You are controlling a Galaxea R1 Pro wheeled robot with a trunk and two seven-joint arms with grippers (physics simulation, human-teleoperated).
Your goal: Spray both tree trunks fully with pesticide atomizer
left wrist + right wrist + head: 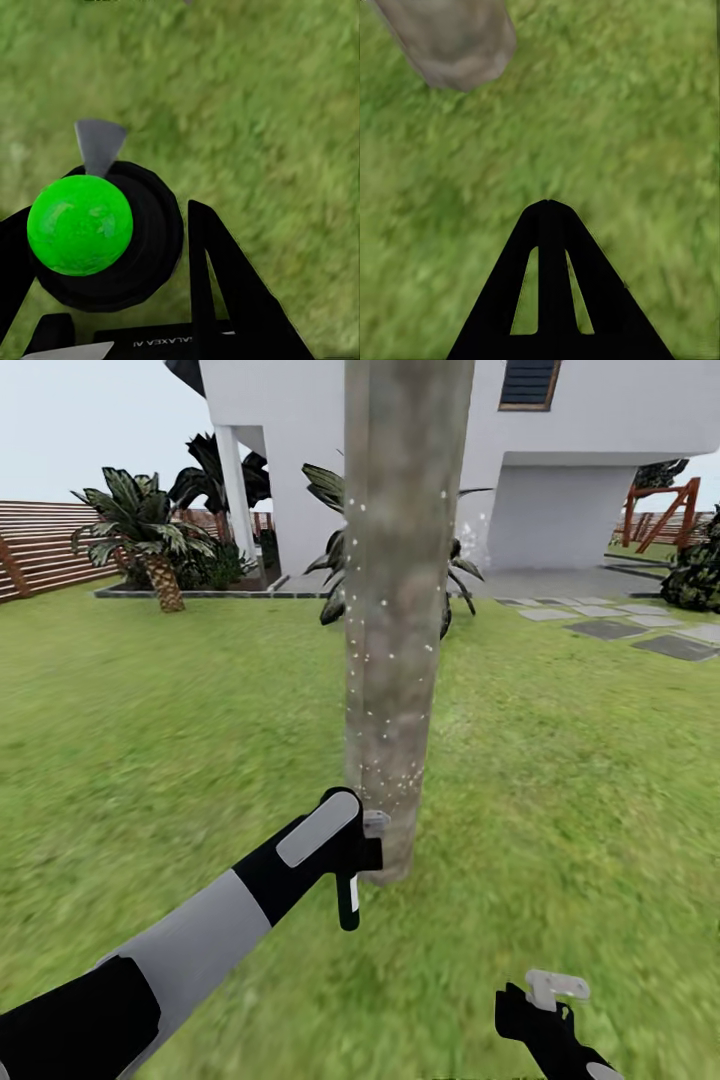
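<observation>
The tree trunk (400, 610), a thick column of mottled grey-brown bark, rises in the middle of the head view. White pesticide specks (385, 695) dot its lower half. My left gripper (355, 855) is shut on the pesticide atomizer (347, 900) right beside the trunk's base. The slim dark bottle hangs down and its grey spray head (376, 822) is over grass, clear of the bark. In the left wrist view the atomizer (112, 247) shows a green ball top and a grey nozzle between the fingers of the left gripper (105, 217). My right gripper (548, 992) (547, 204) is shut and empty over grass, with the trunk's base (450, 37) ahead of it.
Green lawn (560, 780) lies all around. Behind the trunk stand a white house (600, 450), a short palm (150, 540), a slatted wooden fence (40, 545), grey stepping stones (640, 625), a dark bush (695, 575) and a red wooden frame (665, 510).
</observation>
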